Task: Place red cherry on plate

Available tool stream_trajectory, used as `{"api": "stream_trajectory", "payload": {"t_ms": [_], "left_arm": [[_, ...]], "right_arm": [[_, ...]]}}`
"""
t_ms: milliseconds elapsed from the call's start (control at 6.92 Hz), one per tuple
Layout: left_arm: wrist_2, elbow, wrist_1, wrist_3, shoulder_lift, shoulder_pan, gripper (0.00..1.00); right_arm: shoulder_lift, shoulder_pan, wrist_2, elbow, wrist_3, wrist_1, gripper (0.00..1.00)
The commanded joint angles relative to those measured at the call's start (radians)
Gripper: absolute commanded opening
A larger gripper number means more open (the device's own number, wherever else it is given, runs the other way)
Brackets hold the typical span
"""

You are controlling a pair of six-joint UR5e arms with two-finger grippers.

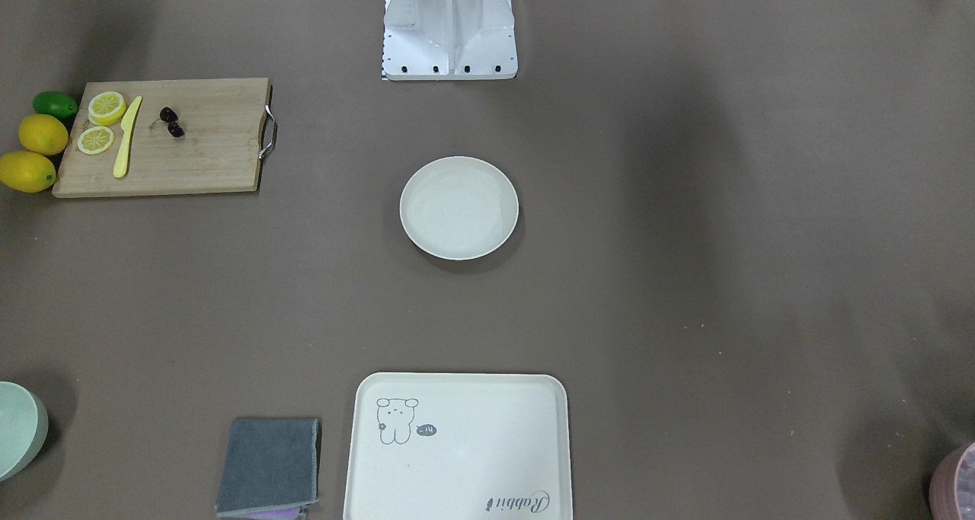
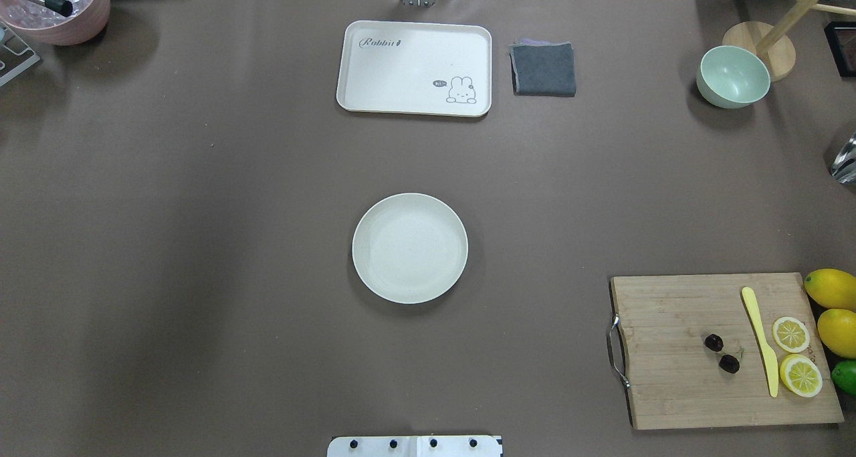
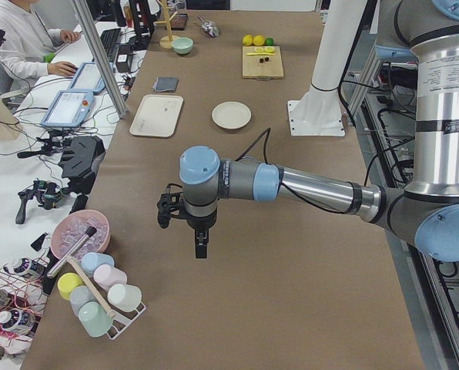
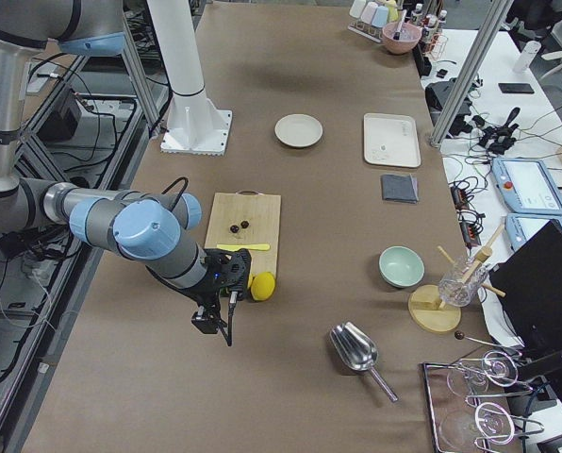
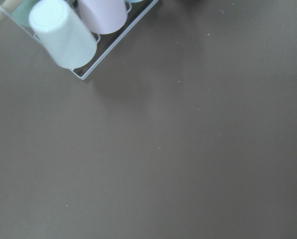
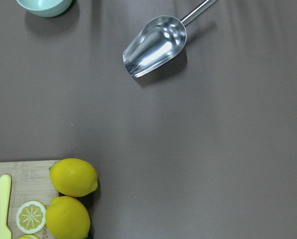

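Observation:
The red cherry [image 2: 721, 352], a dark pair on thin stems, lies on a wooden cutting board [image 2: 675, 383] at the table's right; it also shows as the cherry [image 1: 171, 122]. The plate [image 2: 410, 248], round and cream-white, sits bare mid-table, far from the cherry. My left gripper [image 3: 199, 247] hangs over bare table near a cup rack, seen only from the side, so I cannot tell its state. My right gripper [image 4: 215, 326] hovers past the board's lemon end, well away from the cherry [image 4: 239, 226]; it is open.
On the board lie a yellow knife [image 2: 760, 340] and two lemon slices [image 2: 791, 334]; whole lemons [image 2: 832, 288] and a lime sit beside it. A cream tray [image 2: 414, 67], grey cloth [image 2: 543, 68], mint bowl [image 2: 733, 77] and metal scoop [image 6: 156, 45] stand further off.

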Motion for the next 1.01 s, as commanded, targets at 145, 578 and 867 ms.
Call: {"api": "stream_trajectory", "payload": {"t_ms": [145,578,867], "left_arm": [[-0.007,0.056,-0.014,0.099,0.024,-0.078,0.99],[-0.006,0.064,-0.016,0.099,0.022,-0.085,0.99],[-0.007,0.062,-0.014,0.098,0.020,-0.085,0.99]], "right_arm": [[0.077,-0.084,-0.008,-0.030,0.018,-0.001,1.00],[0.243,-0.327,-0.107,0.008,0.254,0.005,1.00],[0.246,-0.467,-0.123,0.098,0.460,0.009,1.00]]}}
